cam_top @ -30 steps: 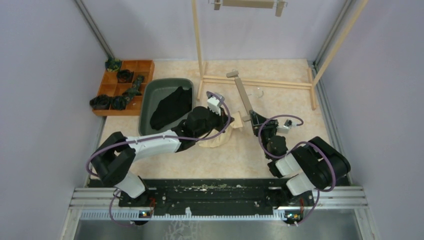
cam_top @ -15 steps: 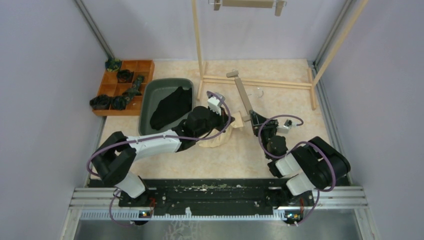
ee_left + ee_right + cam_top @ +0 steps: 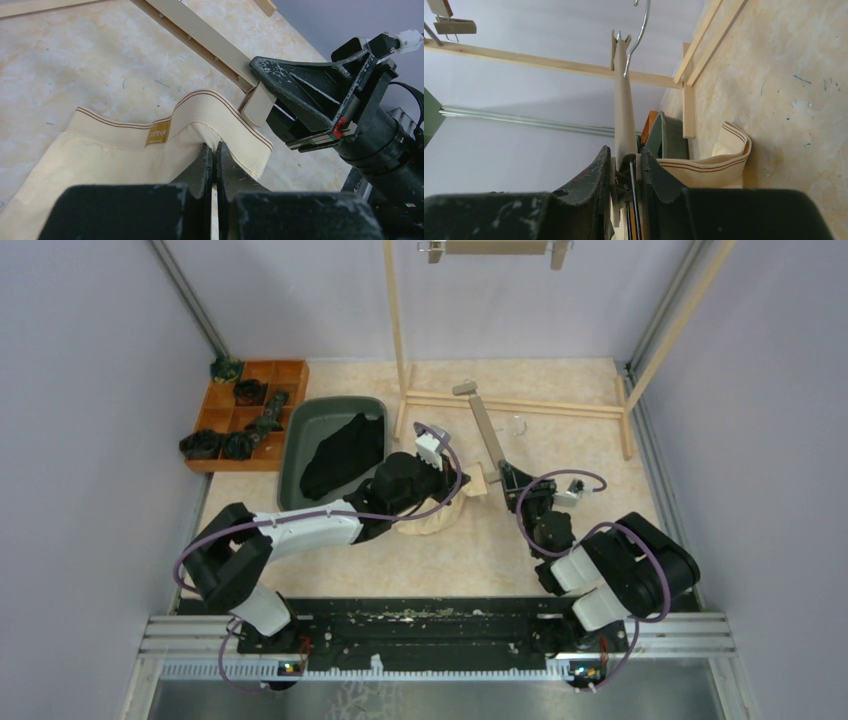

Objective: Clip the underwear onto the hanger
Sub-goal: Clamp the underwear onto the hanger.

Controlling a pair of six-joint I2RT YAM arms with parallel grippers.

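- Near the middle of the table (image 3: 480,550), your left claw (image 3: 212,150) is clenched on the cream underwear (image 3: 115,155), just below its waistband.
- Your right claw (image 3: 626,160) grips the plastic hanger (image 3: 623,100) at its clip end, right beside that waistband.
- Your black underwear (image 3: 343,452) lies in the green bin (image 3: 300,455).

My overhead feed shows a grey-green tub (image 3: 312,425) resting on the marbled cream counter (image 3: 470,560). Just left of the tub lies an orange compartment tray (image 3: 290,372) holding dark bundled items (image 3: 203,444). Just right of the tub rises a pale wooden rack (image 3: 396,330), its base rails running away from the tub.
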